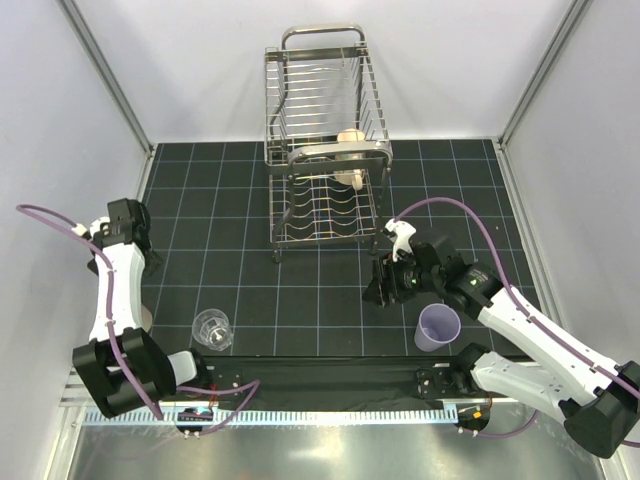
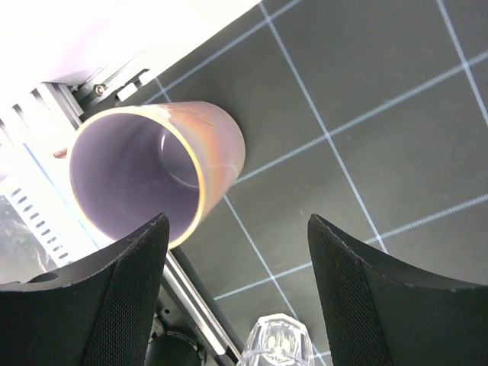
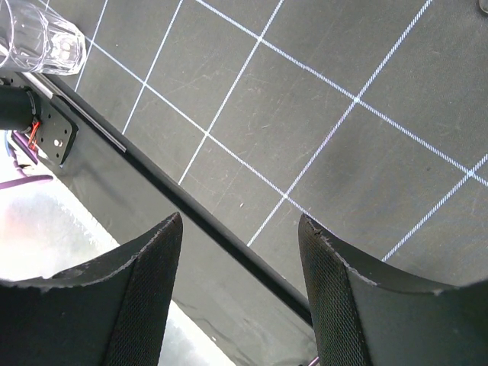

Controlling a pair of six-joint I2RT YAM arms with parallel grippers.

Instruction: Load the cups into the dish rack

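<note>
The steel wire dish rack (image 1: 320, 150) stands at the back centre with a tan mug (image 1: 348, 140) inside it. A clear glass (image 1: 212, 330) stands upright near the front left. The lavender tumbler (image 1: 438, 327) stands upright at the front right. A pinkish mug (image 2: 156, 171) with a purplish inside sits by the table's left front edge, mostly hidden behind my left arm in the top view (image 1: 148, 318). My left gripper (image 2: 236, 229) hangs open above the mat, close to the mug and apart from the glass (image 2: 278, 343). My right gripper (image 1: 385, 285) is open and empty, left of the tumbler.
The black gridded mat (image 1: 300, 300) ends at a metal rail along the near edge (image 3: 152, 179). White walls with aluminium posts close in the left, right and back. The glass (image 3: 42, 34) shows far off in the right wrist view.
</note>
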